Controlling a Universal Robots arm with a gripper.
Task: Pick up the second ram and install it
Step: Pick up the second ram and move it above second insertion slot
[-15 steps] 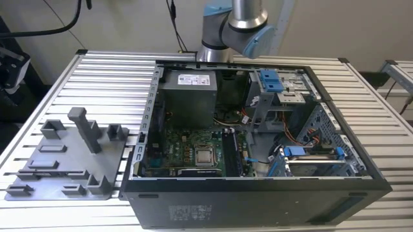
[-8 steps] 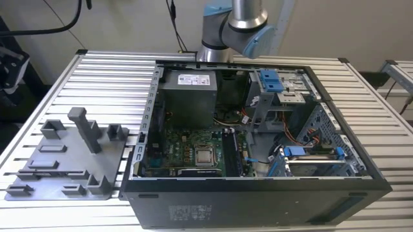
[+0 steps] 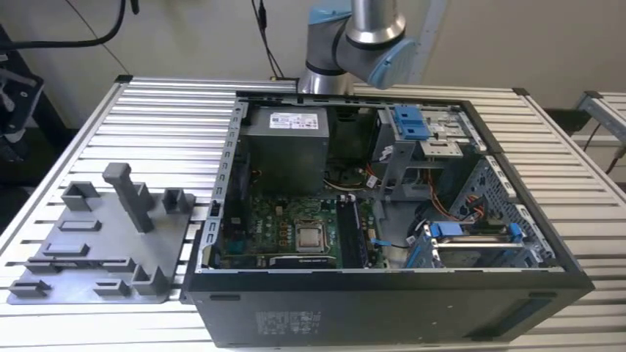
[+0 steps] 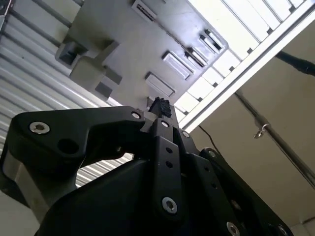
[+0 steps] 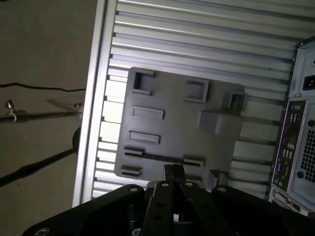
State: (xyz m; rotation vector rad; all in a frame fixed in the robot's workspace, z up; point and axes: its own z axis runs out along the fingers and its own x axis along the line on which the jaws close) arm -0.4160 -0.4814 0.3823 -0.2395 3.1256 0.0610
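Note:
In both wrist views my gripper (image 5: pixel 173 171) (image 4: pixel 159 105) hangs high above the grey holder tray (image 5: pixel 172 128) (image 4: pixel 123 44). Its black fingertips are pressed together and shut, with nothing between them. The tray (image 3: pixel 98 249) lies on the slatted table at the exterior view's left, and a thin dark ram stick sits in its long narrow slot. Inside the open computer case (image 3: pixel 391 220), a long dark ram stick (image 3: pixel 350 233) stands in the motherboard slots just to the exterior view's right of the CPU (image 3: pixel 311 238). I cannot tell whether it is the second ram.
The arm's base (image 3: pixel 357 37) rises behind the case. A tall grey post (image 3: pixel 129 196) stands on the tray. The case's rear panel with ports (image 5: pixel 293 142) shows beside the tray. The table's edge (image 5: pixel 93 98) and the floor with cables lie beyond the tray.

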